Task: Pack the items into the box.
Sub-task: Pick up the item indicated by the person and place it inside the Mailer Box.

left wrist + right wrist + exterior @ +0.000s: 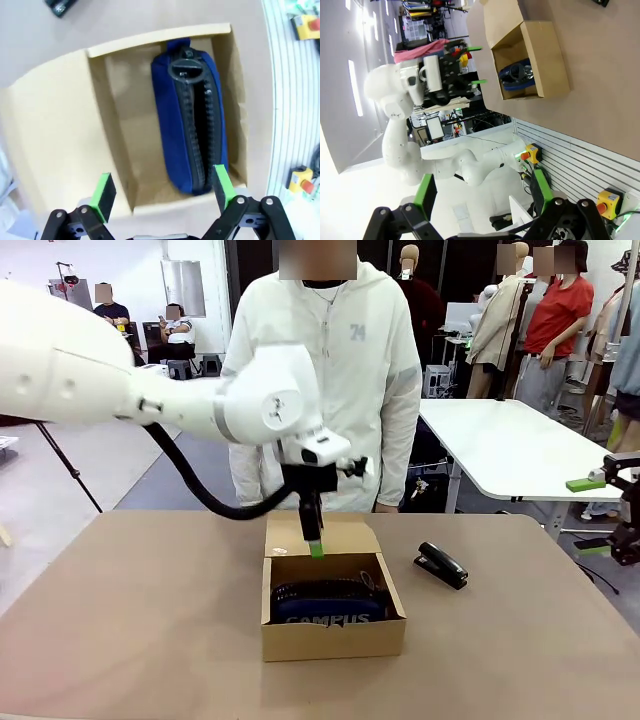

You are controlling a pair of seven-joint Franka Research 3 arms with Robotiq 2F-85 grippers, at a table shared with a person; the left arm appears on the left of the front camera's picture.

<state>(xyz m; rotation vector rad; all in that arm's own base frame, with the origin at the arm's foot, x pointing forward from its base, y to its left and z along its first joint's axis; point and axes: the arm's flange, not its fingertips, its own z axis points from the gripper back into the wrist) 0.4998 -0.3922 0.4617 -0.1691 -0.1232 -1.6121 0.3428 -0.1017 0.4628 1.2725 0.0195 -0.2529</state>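
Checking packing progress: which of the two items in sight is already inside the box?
The navy pouch printed CAMPUS; it lies in the cardboard box, while the black stapler sits outside on the table, to the box's right.

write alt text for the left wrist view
A navy zip pouch lies zipper-up inside an open brown cardboard box. The left tool hangs open above it, and a black stapler sits on the table beyond.
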